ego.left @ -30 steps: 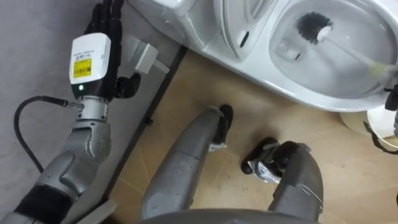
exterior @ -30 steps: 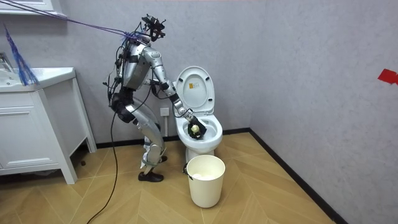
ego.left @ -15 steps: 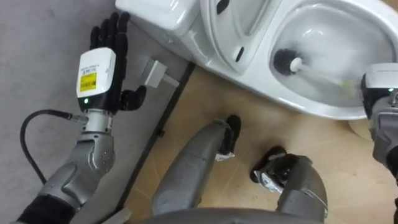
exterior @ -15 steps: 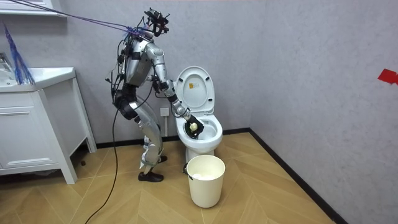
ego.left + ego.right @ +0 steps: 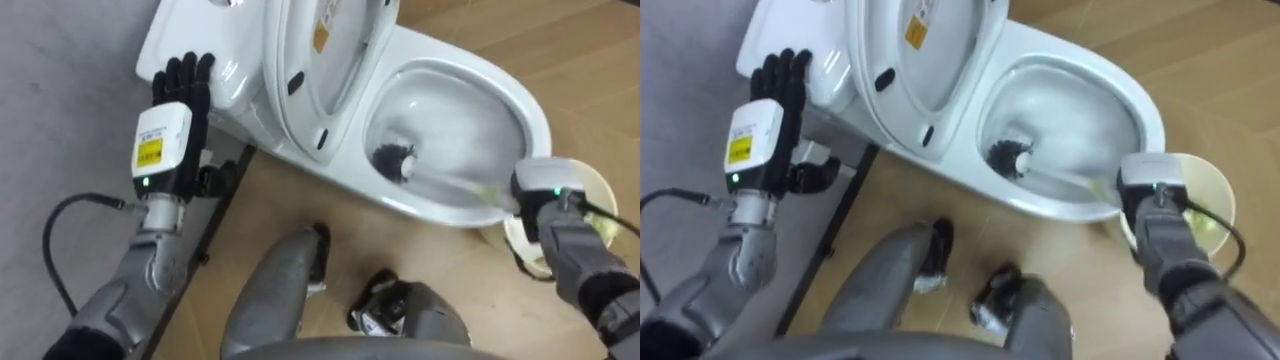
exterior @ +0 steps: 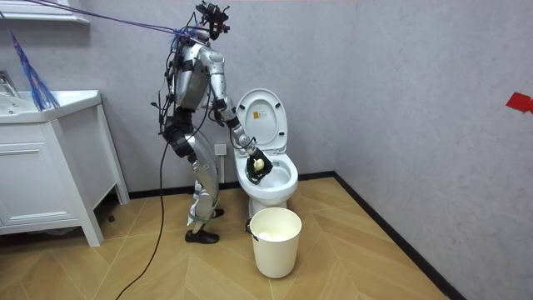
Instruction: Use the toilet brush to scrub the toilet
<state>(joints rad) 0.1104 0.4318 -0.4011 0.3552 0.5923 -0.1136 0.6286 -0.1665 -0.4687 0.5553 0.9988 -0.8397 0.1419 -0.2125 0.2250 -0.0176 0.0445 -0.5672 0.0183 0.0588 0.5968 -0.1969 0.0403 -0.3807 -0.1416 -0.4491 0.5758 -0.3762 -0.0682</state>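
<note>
Right, the robot stands beside the toilet (image 5: 530, 115), its right hand (image 5: 540, 190) clamped on the handle of the brush (image 5: 393, 160), whose dark head is down inside the toilet's bowl. The left hand (image 5: 172, 140) hovers by the toilet's tank, fingers straight and close together.
</note>
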